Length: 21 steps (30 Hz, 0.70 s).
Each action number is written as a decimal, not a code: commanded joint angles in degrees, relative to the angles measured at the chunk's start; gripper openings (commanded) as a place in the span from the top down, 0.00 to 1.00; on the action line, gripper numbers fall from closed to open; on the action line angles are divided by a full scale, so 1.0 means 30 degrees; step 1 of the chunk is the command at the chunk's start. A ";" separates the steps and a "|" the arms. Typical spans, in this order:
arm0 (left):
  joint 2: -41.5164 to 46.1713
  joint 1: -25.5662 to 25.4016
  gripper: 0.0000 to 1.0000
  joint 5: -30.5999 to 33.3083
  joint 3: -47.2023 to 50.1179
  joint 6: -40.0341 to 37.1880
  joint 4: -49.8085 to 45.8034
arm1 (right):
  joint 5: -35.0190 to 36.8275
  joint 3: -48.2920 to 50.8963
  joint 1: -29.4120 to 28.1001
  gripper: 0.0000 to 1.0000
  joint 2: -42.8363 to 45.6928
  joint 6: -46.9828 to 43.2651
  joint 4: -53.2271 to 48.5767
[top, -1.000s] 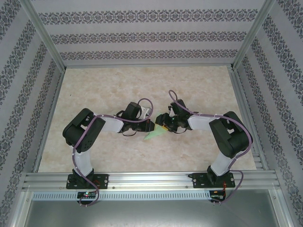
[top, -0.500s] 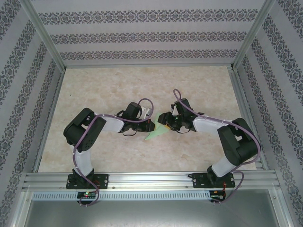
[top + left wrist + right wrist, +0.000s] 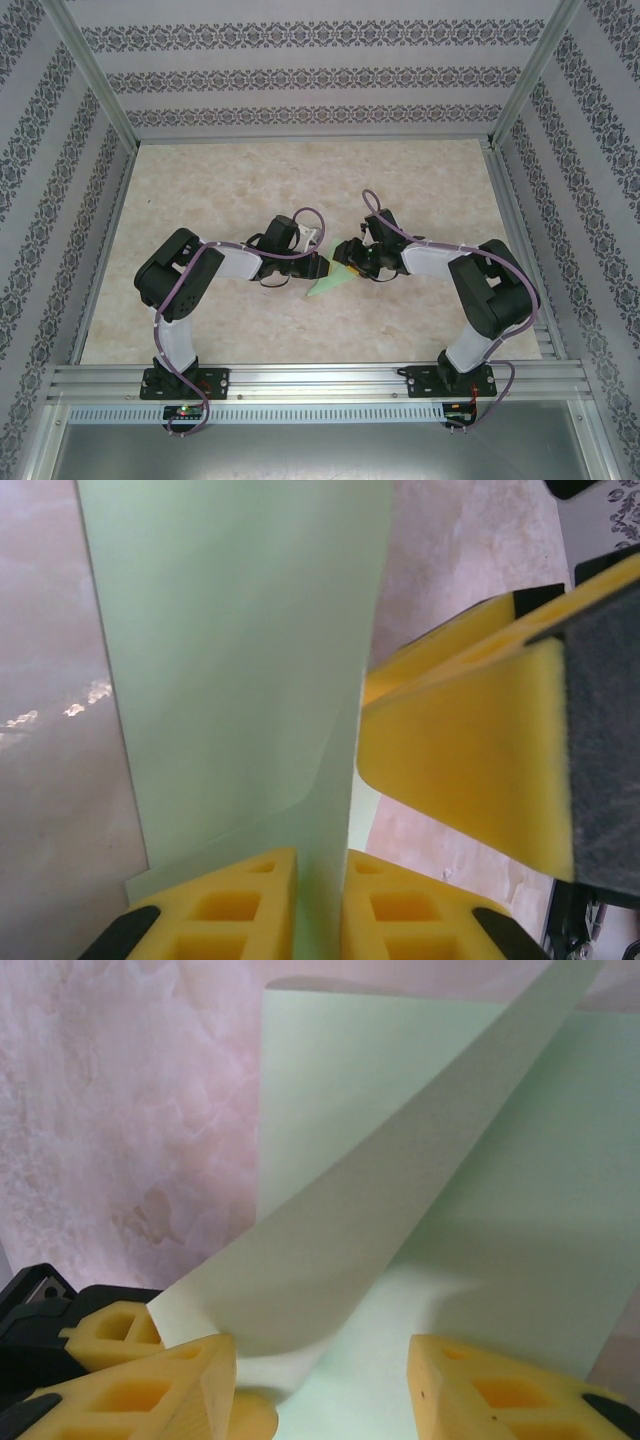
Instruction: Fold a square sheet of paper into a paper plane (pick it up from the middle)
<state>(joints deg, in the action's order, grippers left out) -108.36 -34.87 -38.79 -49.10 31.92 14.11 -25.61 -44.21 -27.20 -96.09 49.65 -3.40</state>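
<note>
From above, at centre frame: paper plane lying on the marbled table, a pale green wedge pointing toward the lower left. Just above it, left gripper reaching in from the left and right gripper from the right, tips nearly meeting over the wedge's upper right end; too small here to judge either claw. At the left wrist: paper plane filling the upper left and middle of the frame, with a fold running down the centre. Left gripper at the bottom edge, yellow pads close on either side of that fold, only a narrow slot between them; cannot tell whether pinching or merely flanking it. At right of frame, a yellow finger of the right gripper, just beside the fold. At the right wrist: right gripper at the bottom edge, pads spread wide apart. Paper plane lying between and beyond them, one flap curling from the lower left up to the upper right corner.
</note>
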 commanded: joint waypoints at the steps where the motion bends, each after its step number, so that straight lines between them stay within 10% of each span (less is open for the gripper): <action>1: -0.0135 0.0081 0.81 -0.0627 -0.0138 -0.0297 0.0894 | 0.0511 -0.0437 0.0220 0.50 -0.0357 0.0208 -0.0186; 11: -0.0482 -0.0272 0.85 -0.0608 -0.0629 -0.0330 0.0563 | 0.0705 -0.0458 0.0219 0.50 -0.0474 0.0050 -0.0797; 21: 0.1703 0.0014 0.66 -0.0123 0.0530 -0.0085 -0.0166 | 0.2087 -0.0967 0.0190 0.49 -0.0897 -0.0236 -0.2822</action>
<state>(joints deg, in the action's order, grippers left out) -106.67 -34.98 -39.55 -49.06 31.79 13.82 -23.22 -46.44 -27.22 -97.30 49.69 -8.23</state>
